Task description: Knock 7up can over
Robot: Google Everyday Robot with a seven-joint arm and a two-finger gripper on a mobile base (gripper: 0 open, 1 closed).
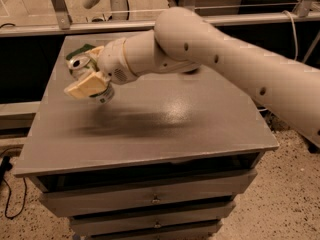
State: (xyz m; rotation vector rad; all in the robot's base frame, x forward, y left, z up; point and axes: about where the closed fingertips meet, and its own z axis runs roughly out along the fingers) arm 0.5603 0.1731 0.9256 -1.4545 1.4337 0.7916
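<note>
The 7up can (101,96) is tilted, its silver top (77,63) pointing up and left. It is raised off the grey table (170,129), over the table's left part, and casts a shadow below. My gripper (83,77) is shut on the can. A cream finger (88,86) lies across the can's front side. My white arm (215,54) reaches in from the right across the table's back half.
A green sponge (83,49) peeks out behind the gripper at the table's back left. Drawers (150,199) sit under the tabletop. A metal rail (60,28) runs behind the table. A cable (6,184) lies on the floor at left.
</note>
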